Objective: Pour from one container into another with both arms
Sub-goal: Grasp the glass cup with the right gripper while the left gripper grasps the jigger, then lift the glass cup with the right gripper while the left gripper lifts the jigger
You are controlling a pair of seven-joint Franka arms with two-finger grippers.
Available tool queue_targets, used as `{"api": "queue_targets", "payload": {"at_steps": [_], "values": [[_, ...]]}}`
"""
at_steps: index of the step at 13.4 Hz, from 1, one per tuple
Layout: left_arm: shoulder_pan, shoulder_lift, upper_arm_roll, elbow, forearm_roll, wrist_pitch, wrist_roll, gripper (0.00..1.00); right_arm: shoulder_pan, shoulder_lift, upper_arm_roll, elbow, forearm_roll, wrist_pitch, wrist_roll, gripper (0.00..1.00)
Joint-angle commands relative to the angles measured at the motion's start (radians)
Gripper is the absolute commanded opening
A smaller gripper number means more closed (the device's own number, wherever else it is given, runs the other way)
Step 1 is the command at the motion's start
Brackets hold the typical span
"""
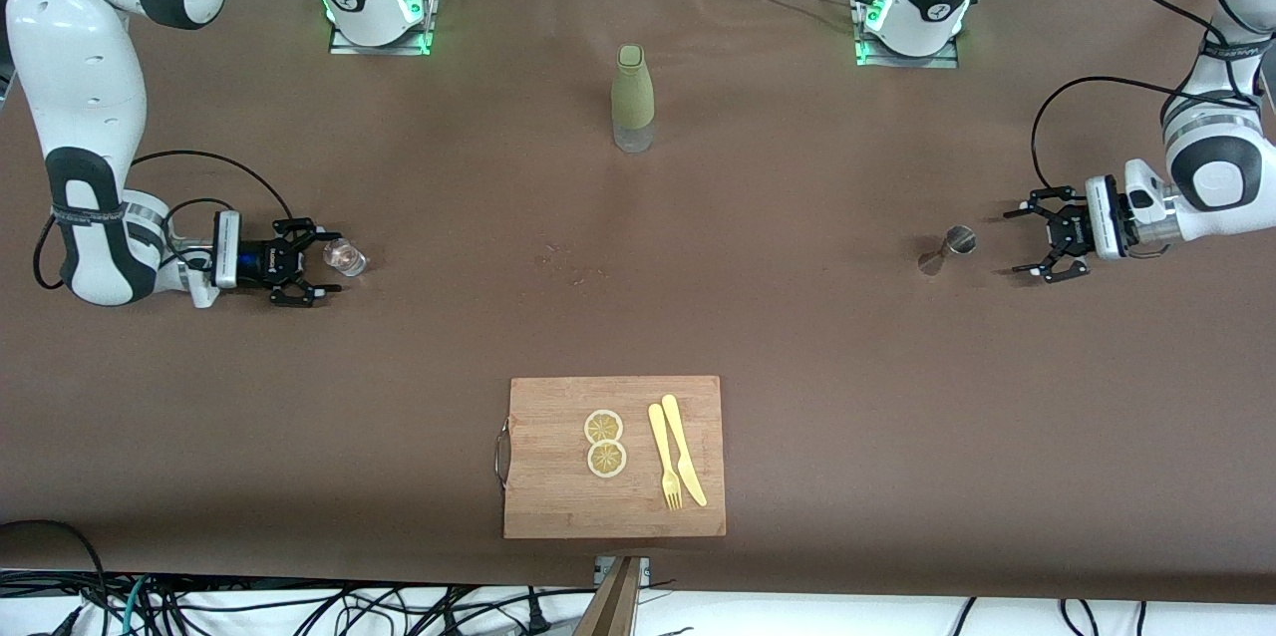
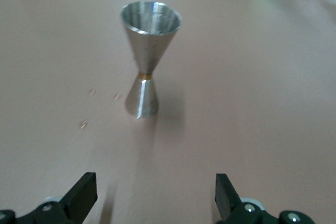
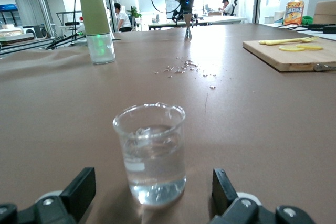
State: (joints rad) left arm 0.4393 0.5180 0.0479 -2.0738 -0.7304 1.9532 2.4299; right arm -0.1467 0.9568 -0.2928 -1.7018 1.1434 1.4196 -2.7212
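Standing upright, jigger and beaker face spread left fingers, right fingers.

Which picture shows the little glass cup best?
The right wrist view: the cup stands in it, upright, with clear liquid inside, just ahead of the open right gripper. The front view shows it tiny. The left wrist view doesn't show it.

no text legible — labels unreadable
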Motion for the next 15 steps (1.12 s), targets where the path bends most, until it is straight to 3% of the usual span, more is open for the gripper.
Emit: {"api": "queue_targets", "payload": {"at_steps": [1, 5, 9, 10, 12, 13, 15], "values": [[-0.016, 0.037, -0.051, 0.021, -0.033, -0.031, 0.084, 1.0, -0.013, 0.014, 0.035, -0.001, 0.016, -0.015, -0.049, 0.98], [-0.03, 0.089, -0.071, 0.027, -0.113, -0.033, 0.283, 1.0, -0.007, 0.014, 0.043, -0.001, 0.016, -0.034, -0.06, 0.97], [-0.005, 0.114, -0.053, 0.069, -0.118, -0.068, 0.421, 1.0, -0.005, 0.031, 0.043, -0.001, 0.015, -0.065, -0.061, 0.93], [-0.007, 0.123, -0.036, 0.096, -0.118, -0.092, 0.434, 1.0, -0.005, 0.031, 0.043, -0.001, 0.015, -0.064, -0.061, 0.85], [-0.007, 0.172, 0.004, 0.15, -0.151, -0.154, 0.443, 1.0, -0.005, 0.031, 0.043, -0.001, 0.015, -0.067, -0.061, 0.44], [-0.007, 0.198, 0.033, 0.168, -0.174, -0.187, 0.468, 1.0, -0.005, 0.031, 0.043, -0.001, 0.015, -0.074, -0.061, 0.32], [-0.008, 0.223, 0.041, 0.184, -0.214, -0.244, 0.494, 1.0, -0.007, 0.031, 0.043, 0.008, 0.013, -0.09, -0.049, 0.22]]}}
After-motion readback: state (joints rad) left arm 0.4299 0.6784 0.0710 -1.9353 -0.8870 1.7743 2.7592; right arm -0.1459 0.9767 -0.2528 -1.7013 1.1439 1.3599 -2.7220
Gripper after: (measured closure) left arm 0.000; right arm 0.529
